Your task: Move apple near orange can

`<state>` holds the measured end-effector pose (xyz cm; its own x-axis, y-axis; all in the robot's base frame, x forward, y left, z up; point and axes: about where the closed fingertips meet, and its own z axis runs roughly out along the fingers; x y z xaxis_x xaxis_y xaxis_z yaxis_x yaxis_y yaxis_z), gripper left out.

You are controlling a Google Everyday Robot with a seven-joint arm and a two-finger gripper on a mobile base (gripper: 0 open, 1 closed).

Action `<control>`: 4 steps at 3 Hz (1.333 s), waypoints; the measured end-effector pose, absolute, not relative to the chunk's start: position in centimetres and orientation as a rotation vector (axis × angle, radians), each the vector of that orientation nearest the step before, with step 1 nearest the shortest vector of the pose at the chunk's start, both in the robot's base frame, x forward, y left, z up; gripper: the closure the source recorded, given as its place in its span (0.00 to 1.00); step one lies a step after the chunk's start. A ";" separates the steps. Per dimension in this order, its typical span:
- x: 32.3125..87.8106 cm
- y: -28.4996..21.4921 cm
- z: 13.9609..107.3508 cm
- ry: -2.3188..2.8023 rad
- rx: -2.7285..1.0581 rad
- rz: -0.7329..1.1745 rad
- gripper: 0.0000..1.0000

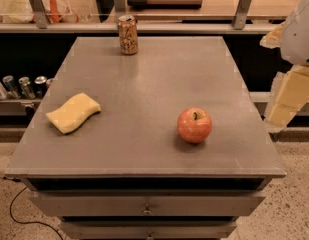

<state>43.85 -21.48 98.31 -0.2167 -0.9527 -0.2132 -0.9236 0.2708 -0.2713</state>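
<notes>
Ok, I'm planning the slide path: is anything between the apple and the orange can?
Nothing visible. Bare tabletop lies between the apple and the orange can; the yellow sponge sits well left of that line. The claw hangs beyond the tabletop's right edge.

Pincer [286, 99] at rt edge; tabletop [159, 79] btwn apple [194, 125] & orange can [127, 34] open, sponge [73, 113] off left.

Apple [194, 125]: red-orange, stem dimple up, front right of surface [149, 84]. Orange can [127, 34]: upright, far edge, well apart. End effector [289, 98]: off the surface's right side.
</notes>
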 end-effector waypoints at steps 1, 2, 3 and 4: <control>43.8 -21.5 98.3 2.213 -1.711 -0.121 0.00; 44.1 -21.0 97.9 2.190 -1.711 -0.084 0.00; 44.8 -19.8 96.5 2.118 -1.702 0.031 0.00; 45.7 -17.7 94.1 2.013 -1.683 0.196 0.00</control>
